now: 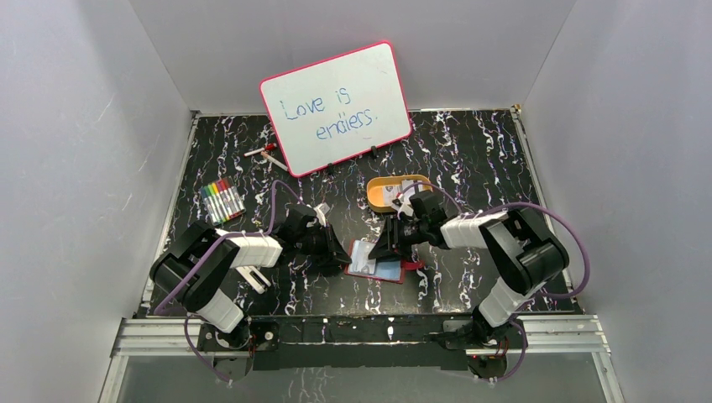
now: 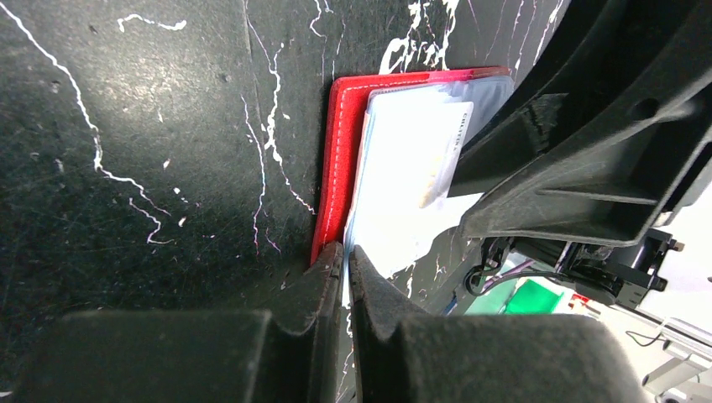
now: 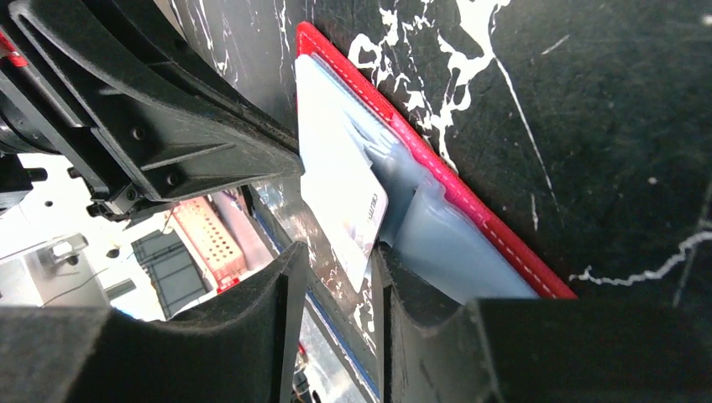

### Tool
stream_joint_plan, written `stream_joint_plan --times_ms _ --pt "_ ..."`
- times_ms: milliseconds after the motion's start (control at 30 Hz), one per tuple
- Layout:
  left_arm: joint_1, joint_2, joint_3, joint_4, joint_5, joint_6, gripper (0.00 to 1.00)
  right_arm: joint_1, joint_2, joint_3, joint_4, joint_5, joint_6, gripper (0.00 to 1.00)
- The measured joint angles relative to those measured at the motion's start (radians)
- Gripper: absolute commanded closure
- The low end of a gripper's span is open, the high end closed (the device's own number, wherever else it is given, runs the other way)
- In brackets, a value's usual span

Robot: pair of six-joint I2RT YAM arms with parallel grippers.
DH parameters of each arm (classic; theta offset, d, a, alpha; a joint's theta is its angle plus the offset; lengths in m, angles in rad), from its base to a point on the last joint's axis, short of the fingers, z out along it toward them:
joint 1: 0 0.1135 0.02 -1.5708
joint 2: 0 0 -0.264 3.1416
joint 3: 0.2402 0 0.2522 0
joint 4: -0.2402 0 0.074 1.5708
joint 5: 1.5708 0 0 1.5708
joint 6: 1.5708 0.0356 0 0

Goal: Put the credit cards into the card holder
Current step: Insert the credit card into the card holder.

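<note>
- Seating the credit card [image 3: 346, 189] in the card holder [image 2: 340, 151] is, I judge, the step in hand. The holder lies open on the table [image 1: 470, 159] between my two arms, red cover down. The card's far end is already among its pale blue pockets [image 3: 441, 243].
- My left gripper [image 2: 345, 252] has its fingers nearly together, pinched on the near edge of the holder at the pale lining beside the red hem. That is my anchor, and it should grip firmly enough that the holder cannot slide when the card is pushed.
- My right gripper [image 3: 340, 256] has its fingers apart. The card's near corner sits between them and leans on one finger, and as far as I can see it is not clamped.
- The card looks slightly skewed to the pocket's mouth. I would square it first, then push along the pocket's length, low and flat rather than downward.
- The risk I see is the card riding over the shiny lining instead of under it, or a corner snagging a seam. A slow push lets me check.
- More cards seem to wait in the yellow tray [image 1: 370, 195] behind, though I cannot count them.
</note>
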Motion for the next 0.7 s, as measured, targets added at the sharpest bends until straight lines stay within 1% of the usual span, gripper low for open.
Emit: stream_joint_plan --times_ms 267,700 --pt "-0.005 -0.009 0.0 -0.008 -0.014 0.0 0.94 0.0 -0.095 -0.005 -0.082 0.093 -0.016 0.57" --pt "-0.006 -0.018 -0.008 -0.011 -0.017 0.0 0.93 0.037 -0.046 0.029 -0.107 0.113 -0.008 0.57"
